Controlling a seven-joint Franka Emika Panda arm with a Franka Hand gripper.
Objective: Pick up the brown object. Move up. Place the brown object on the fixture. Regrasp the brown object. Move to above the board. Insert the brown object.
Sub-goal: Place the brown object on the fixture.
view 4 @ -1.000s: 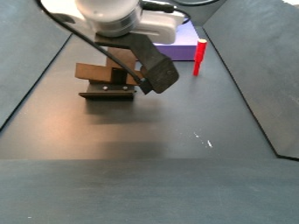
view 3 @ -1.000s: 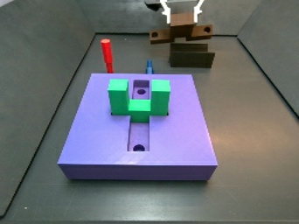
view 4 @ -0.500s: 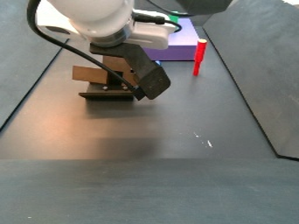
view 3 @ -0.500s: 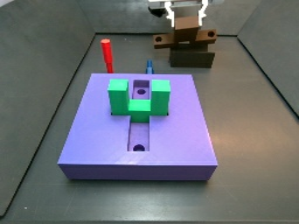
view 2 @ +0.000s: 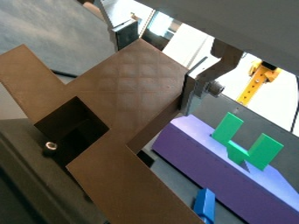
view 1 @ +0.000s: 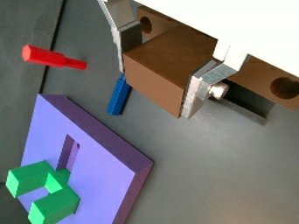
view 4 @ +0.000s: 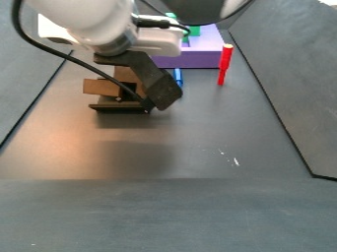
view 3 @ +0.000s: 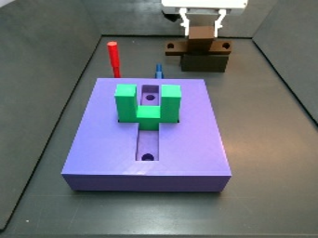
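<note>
The brown object [view 3: 196, 45] is a cross-shaped piece with a round hole near each of two ends. It is held just above the dark fixture [view 3: 205, 62] at the far end of the floor. My gripper [view 3: 199, 28] comes down to it at a slant and is shut on its middle. In both wrist views the silver fingers [view 1: 126, 37] [view 2: 198, 86] press on the piece's two sides [view 1: 170, 74] [view 2: 122, 92]. In a side view the hand [view 4: 132, 77] hides most of the piece [view 4: 101, 87] above the fixture [view 4: 121, 106]. The purple board [view 3: 149, 130] lies nearer, away from the gripper.
A green U-shaped block [view 3: 148, 103] stands on the board over its central slot [view 3: 148, 144]. A red peg [view 3: 113, 59] stands upright beyond the board's far left corner. A small blue piece [view 3: 159, 70] lies between board and fixture. Grey walls bound the floor on both sides.
The gripper has come down with the brown object. The piece, tilted and held above the fixture a second ago, is now lower but still held above it.
</note>
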